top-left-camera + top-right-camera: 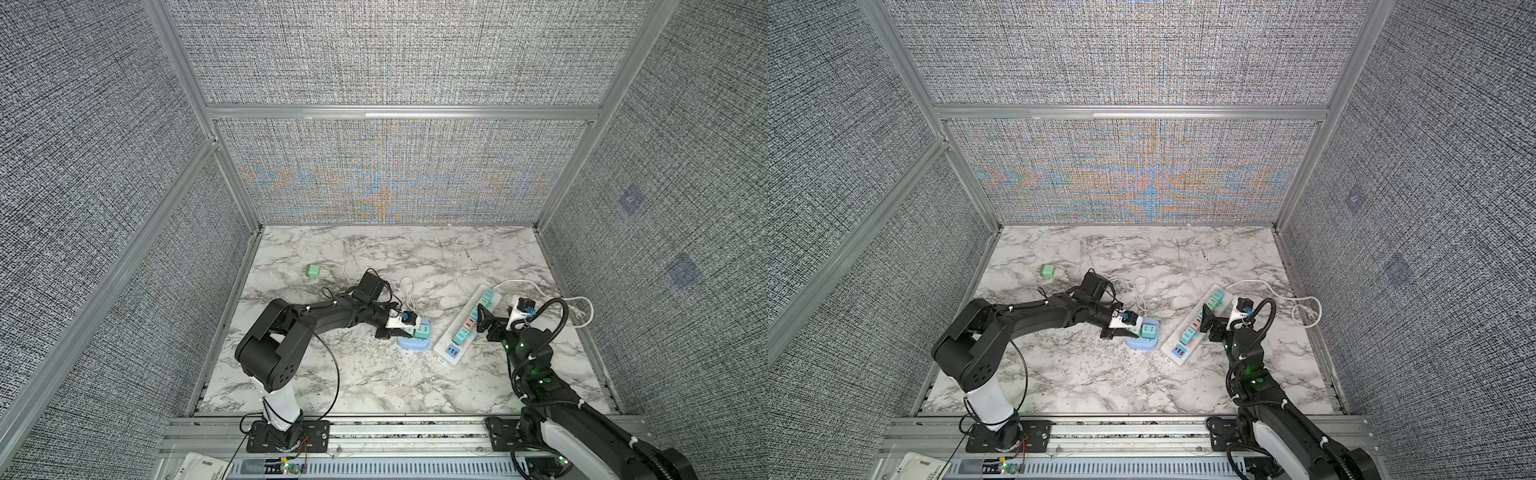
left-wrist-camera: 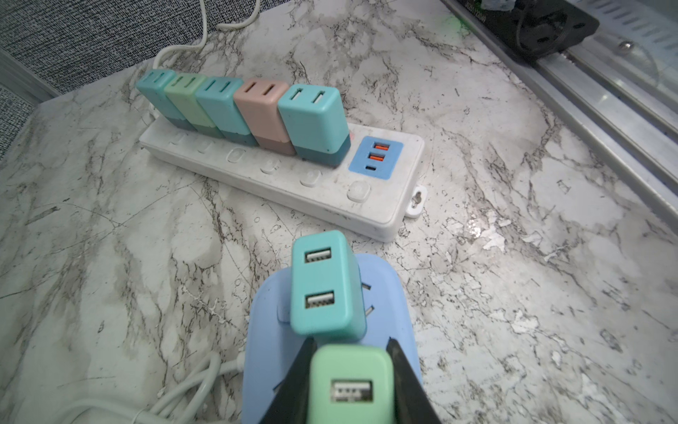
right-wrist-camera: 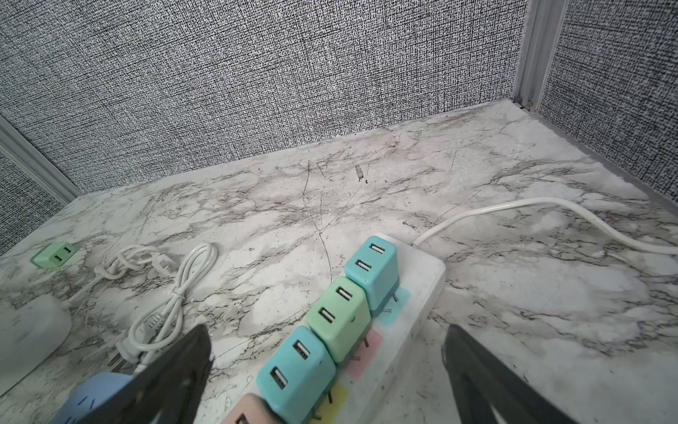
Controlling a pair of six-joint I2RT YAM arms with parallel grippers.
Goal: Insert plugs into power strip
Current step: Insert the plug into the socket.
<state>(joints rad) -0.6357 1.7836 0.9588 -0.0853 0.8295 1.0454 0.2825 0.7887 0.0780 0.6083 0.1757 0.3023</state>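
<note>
Insertion step: left gripper [image 2: 351, 352] clamps mint plug [image 2: 350, 385] over blue strip [image 2: 262, 337], lower centre, prongs likely need aligning; right gripper [image 3: 328, 332] gapes

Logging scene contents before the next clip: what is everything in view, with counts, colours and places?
White power strip: one, white, table's right side.
Plugs in white strip: five; three teal, one green, one pink; in a row.
Blue power strip: one, light blue, mid-table.
Plug in blue strip: one, teal.
Held plug: one, mint green, over blue strip.
Loose plug: one, mint green, table's far left.
Cords: several, white, beside the strips.
Table: one, marble-patterned.
Left fingers: black, shut on held plug.
Right fingers: black, open, over white strip.
</note>
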